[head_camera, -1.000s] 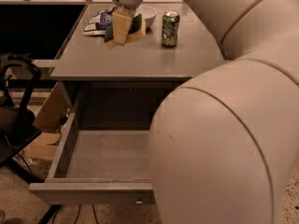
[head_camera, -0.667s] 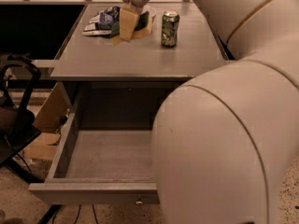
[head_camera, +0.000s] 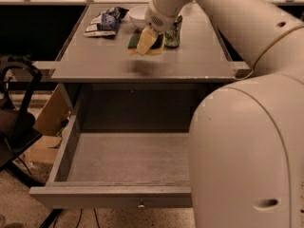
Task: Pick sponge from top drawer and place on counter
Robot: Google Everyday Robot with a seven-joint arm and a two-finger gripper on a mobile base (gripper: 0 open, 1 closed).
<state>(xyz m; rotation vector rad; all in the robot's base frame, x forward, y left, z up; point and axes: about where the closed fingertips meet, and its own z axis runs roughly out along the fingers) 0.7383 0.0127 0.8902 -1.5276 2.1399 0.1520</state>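
The sponge (head_camera: 144, 42), yellow with a dark green face, hangs in my gripper (head_camera: 148, 34) over the middle of the grey counter (head_camera: 142, 70). The gripper is shut on the sponge and holds it just above the surface, with a soft shadow on the counter below it. The top drawer (head_camera: 71, 146) is pulled open beneath the counter. Its flat grey floor is bare and its small metal knob (head_camera: 141, 205) shows on the front.
A blue-and-white snack packet (head_camera: 105, 23), a white bowl (head_camera: 137, 16) and a green can (head_camera: 174, 31) stand at the back of the counter. My arm's large white body (head_camera: 247, 156) fills the right foreground. A black chair (head_camera: 14, 108) and a cardboard box (head_camera: 47, 122) are at the left.
The gripper has come down and to the right with the sponge still in it. The bowl behind it has come into view.
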